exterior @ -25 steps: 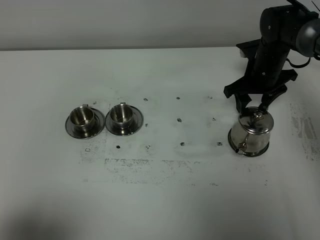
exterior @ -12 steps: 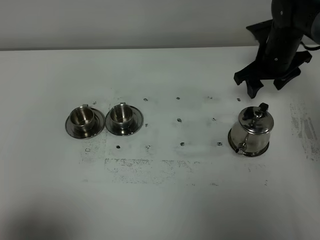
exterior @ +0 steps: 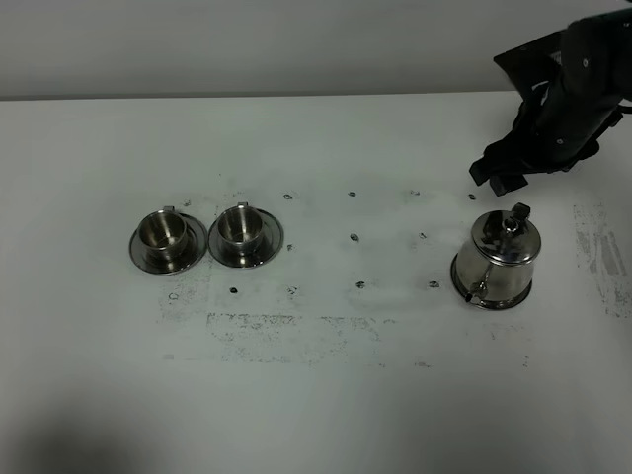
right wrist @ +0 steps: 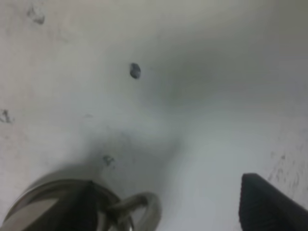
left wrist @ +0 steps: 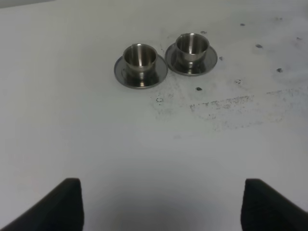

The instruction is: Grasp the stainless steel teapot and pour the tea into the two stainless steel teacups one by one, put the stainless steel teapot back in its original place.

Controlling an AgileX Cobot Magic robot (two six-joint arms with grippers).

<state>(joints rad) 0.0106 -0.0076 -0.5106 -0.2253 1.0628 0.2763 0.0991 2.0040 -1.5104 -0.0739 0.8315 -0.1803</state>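
Observation:
The stainless steel teapot (exterior: 496,261) stands upright on the white table (exterior: 326,395) at the right, spout toward the front left. My right gripper (exterior: 502,174) is open and empty, hovering behind and above the teapot, apart from it. In the right wrist view the teapot's body (right wrist: 43,207) and ring handle (right wrist: 144,211) show between the spread fingers (right wrist: 267,202). The two stainless steel teacups (exterior: 161,235) (exterior: 241,229) sit on saucers side by side at the left; they also show in the left wrist view (left wrist: 140,58) (left wrist: 191,46). My left gripper (left wrist: 161,204) is open and empty, well short of the cups. No tea is visible.
The table carries small dark specks (exterior: 354,237) and a scuffed grey patch (exterior: 296,326) in the middle. A pale wall (exterior: 247,44) runs behind the table's far edge.
My right gripper has let go of the teapot's handle area and drawn up and back to the right. The teapot and both cups have stayed put.

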